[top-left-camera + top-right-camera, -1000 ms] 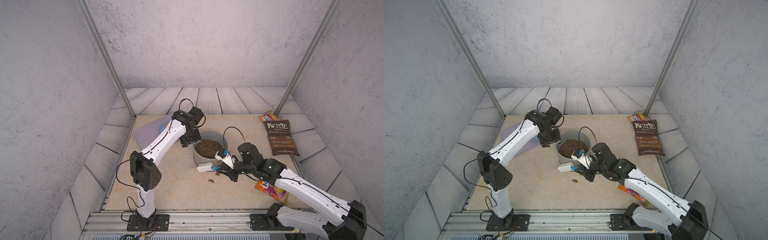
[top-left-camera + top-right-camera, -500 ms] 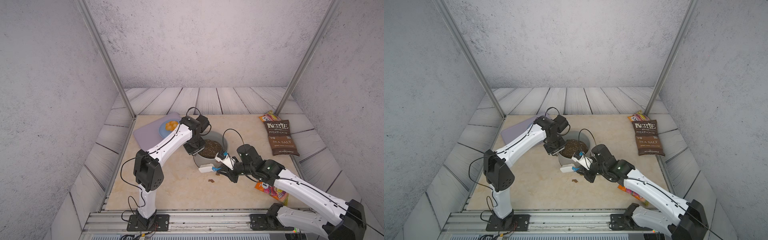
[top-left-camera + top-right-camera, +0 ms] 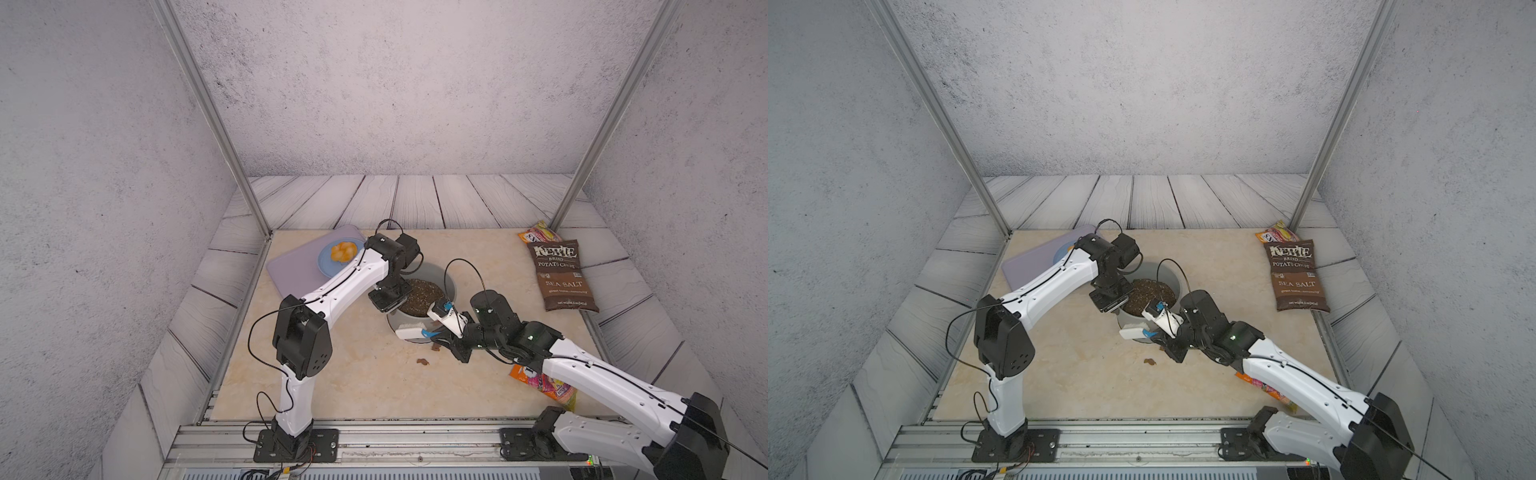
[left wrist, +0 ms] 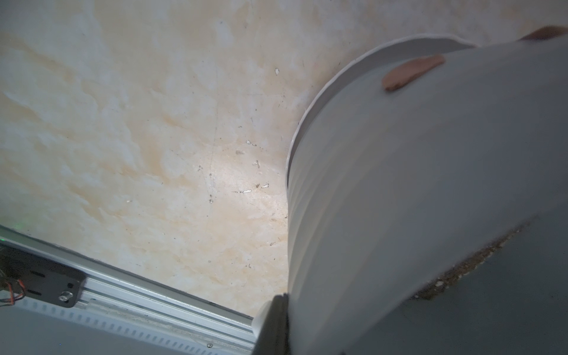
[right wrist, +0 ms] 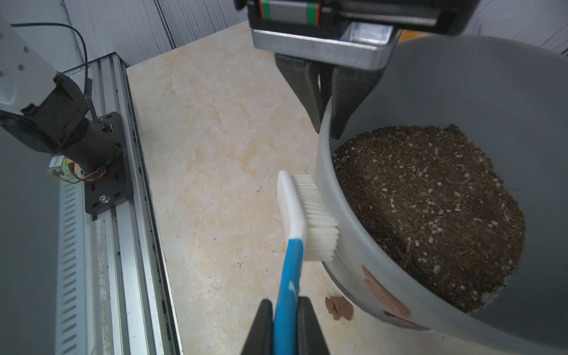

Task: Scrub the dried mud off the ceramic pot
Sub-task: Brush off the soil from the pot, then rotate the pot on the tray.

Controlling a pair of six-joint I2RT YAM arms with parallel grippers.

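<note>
Btwn left end effector [image 5: 328,129] jaws: ceramic pot [image 5: 461,92] rim

On the brown chip bag [image 3: 562,276], seen in both top views, the print "KETTLE BRAND POTATO CHIPS" and "SEA SALT" was read. The finer print beneath it was too small to be read. The lettering on the orange packet [image 3: 540,233] behind it could not be made out.

Soil [image 5: 430,209] in pot [image 5: 461,92] — brush [image 5: 295,212] against it
</note>
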